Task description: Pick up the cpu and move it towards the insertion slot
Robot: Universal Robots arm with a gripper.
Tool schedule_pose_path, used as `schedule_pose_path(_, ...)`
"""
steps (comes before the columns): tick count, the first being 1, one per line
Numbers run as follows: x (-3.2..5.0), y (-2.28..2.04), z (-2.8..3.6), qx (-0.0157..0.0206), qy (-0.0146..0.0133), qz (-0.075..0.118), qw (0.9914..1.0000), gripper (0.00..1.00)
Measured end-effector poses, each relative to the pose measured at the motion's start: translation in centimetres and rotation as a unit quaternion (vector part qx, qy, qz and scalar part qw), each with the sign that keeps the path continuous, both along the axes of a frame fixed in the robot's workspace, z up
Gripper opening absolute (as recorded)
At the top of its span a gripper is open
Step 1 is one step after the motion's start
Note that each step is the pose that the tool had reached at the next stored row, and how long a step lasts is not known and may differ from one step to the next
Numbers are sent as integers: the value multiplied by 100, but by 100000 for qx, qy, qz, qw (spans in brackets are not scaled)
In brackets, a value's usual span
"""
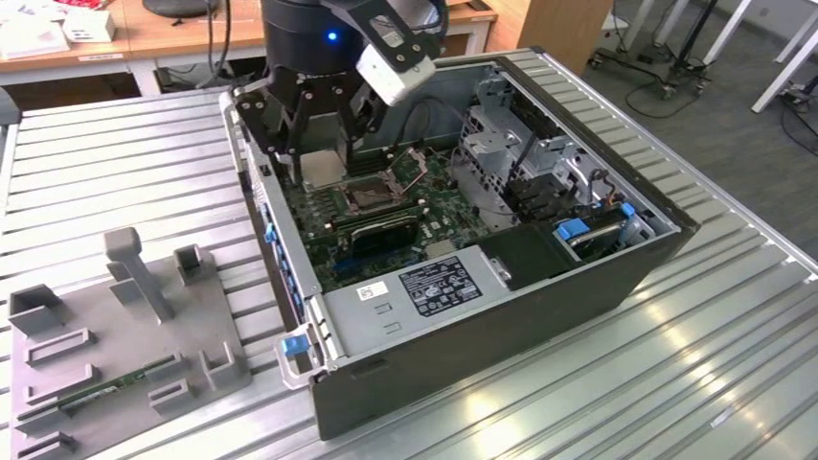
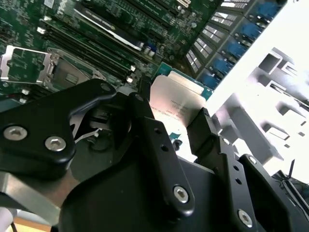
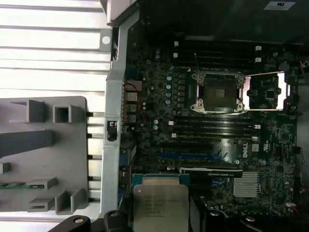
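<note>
Firmly clamped between tool (image 2: 176, 128) fingers: cpu (image 2: 176, 104).

Ribbed metal surface (image 1: 102, 163), brightly lit with glare. Far side: wooden desks (image 1: 179, 34). At the exterior view's right: grey carpet floor (image 1: 715, 105), wheeled stand bases (image 1: 652, 67), white legs (image 1: 799, 57).

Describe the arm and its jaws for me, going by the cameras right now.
The arm is a thick, dark cylinder with a small blue light glowing on it. A white, boxy module is mounted beside the wrist. The gripper is matte black metal: angular linkage bars joined by silver hex-socket screws, ending in two narrow black jaws. A dark cable runs near the wrist.
</note>
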State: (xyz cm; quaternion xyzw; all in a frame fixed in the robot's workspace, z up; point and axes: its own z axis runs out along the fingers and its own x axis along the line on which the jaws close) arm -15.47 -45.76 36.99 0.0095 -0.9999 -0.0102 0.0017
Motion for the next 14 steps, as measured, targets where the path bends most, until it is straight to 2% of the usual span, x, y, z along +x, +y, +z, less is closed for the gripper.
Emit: schedule_pose_path(14, 442, 0, 0, 0, 1, 9, 100000, 55)
